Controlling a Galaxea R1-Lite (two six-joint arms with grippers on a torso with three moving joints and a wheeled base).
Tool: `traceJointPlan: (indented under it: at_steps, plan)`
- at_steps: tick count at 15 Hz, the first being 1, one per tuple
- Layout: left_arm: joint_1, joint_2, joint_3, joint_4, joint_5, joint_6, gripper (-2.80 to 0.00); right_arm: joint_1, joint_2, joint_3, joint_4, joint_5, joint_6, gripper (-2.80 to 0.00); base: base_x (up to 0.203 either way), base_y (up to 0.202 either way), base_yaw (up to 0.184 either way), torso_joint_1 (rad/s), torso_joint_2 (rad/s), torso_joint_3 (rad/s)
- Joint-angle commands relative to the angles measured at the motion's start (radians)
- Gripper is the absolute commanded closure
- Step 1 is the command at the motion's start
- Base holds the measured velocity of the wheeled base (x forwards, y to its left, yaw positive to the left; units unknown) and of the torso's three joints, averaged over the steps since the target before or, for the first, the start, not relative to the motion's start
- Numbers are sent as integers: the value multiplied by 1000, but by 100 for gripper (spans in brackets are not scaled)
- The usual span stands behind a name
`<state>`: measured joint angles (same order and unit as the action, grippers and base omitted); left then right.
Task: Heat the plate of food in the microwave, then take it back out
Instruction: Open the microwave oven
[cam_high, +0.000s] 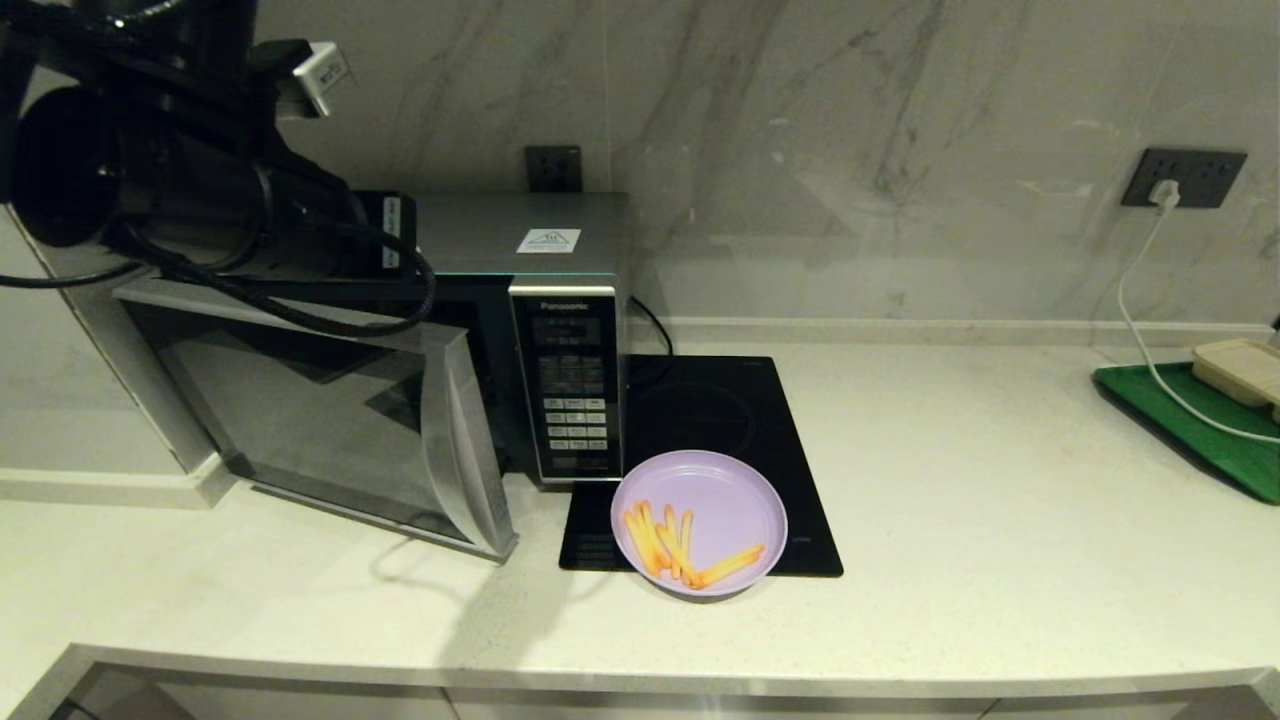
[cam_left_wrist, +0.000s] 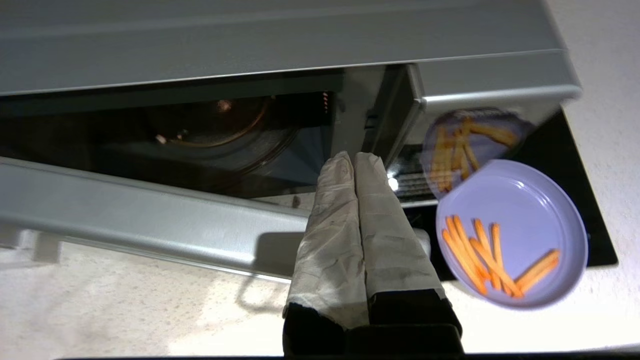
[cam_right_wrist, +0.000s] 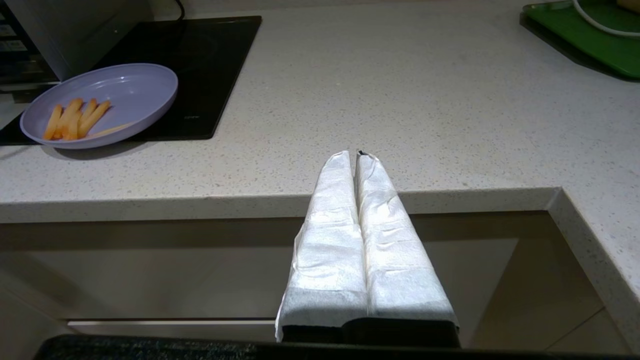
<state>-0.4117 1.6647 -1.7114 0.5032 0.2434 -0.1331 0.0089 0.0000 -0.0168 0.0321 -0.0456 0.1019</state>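
While the microwave (cam_high: 480, 330) stood at the counter's (cam_high: 950, 500) back-left with its door (cam_high: 340, 420) swung partly open, the plate of food (cam_high: 698, 522) sat beside its keypad, on the front-left corner of the black hob (cam_high: 720, 440), its rim overhanging the hob's front edge. The left gripper (cam_left_wrist: 354, 159) hung above the gap between door and cavity, fingers pressed together, touching nothing. The right gripper (cam_right_wrist: 356, 154) waited off the counter's front edge, fingers together, with bare counter between it and the green tray (cam_high: 1190, 425) at the right edge.
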Motion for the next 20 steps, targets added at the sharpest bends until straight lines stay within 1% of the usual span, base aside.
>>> traceJointPlan:
  at_steps: [1,3,7,9,10,12,14,18,20]
  plan:
    - [-3,95,-14,-36,3,-25,0,0,0,0,0,0,1,0,0,0,0,0,0,0]
    - [-16,115,-16,-49,5,-31,0,0,0,0,0,0,1,0,0,0,0,0,0,0]
    - [-15,134,-1,-42,15,-45,0,0,0,0,0,0,1,0,0,0,0,0,0,0]
    - [-15,125,16,-22,68,-44,0,0,0,0,0,0,1,0,0,0,0,0,0,0]
    - [-14,118,16,8,87,-43,0,0,0,0,0,0,1,0,0,0,0,0,0,0]
    - [-15,89,16,69,98,-46,0,0,0,0,0,0,1,0,0,0,0,0,0,0]
    - [-14,51,26,105,100,-47,0,0,0,0,0,0,1,0,0,0,0,0,0,0]
    - [-10,-57,113,136,122,-44,0,0,0,0,0,0,1,0,0,0,0,0,0,0]
    - [10,-117,137,163,125,-35,0,0,0,0,0,0,1,0,0,0,0,0,0,0]
